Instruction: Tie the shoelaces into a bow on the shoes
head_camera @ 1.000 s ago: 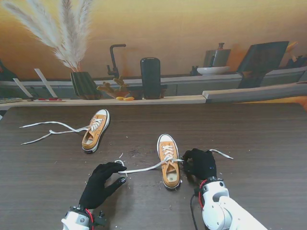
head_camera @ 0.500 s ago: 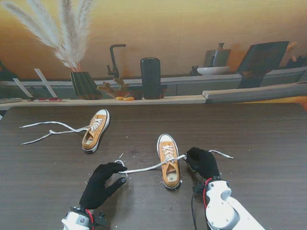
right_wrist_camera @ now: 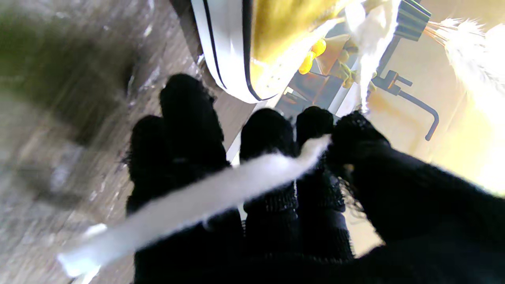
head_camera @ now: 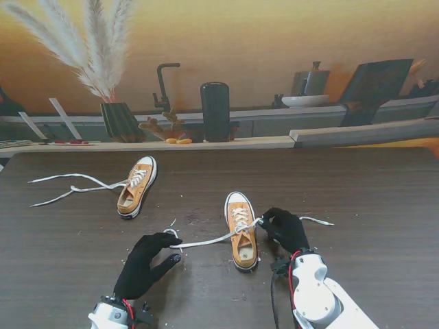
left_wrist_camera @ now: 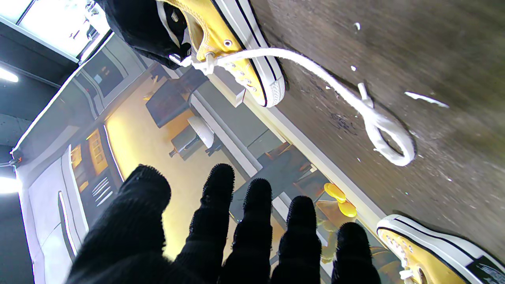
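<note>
Two yellow sneakers with white laces lie on the dark wooden table (head_camera: 370,199). The near shoe (head_camera: 242,240) (left_wrist_camera: 232,35) (right_wrist_camera: 236,59) sits between my hands. My right hand (head_camera: 287,229) (right_wrist_camera: 276,189) is beside its right flank, thumb and fingers pinched on one white lace (right_wrist_camera: 197,197) that runs taut from the eyelets; its tail (head_camera: 317,220) trails right. The other lace (head_camera: 206,241) runs left across the table and ends in a small loop (left_wrist_camera: 388,134). My left hand (head_camera: 146,264) (left_wrist_camera: 236,228) hovers just short of that loop, fingers spread, holding nothing.
The far shoe (head_camera: 137,185) (left_wrist_camera: 430,252) lies to the left, its loose laces (head_camera: 68,186) stretching toward the table's left edge. Along the back ledge stand a vase of pampas grass (head_camera: 120,120), a black tap (head_camera: 162,86) and a black cylinder (head_camera: 215,111). White lint flecks dot the table.
My right hand has shifted slightly farther from me with the lace, drawing it tighter off the near shoe. The left hand and both shoes have stayed put.
</note>
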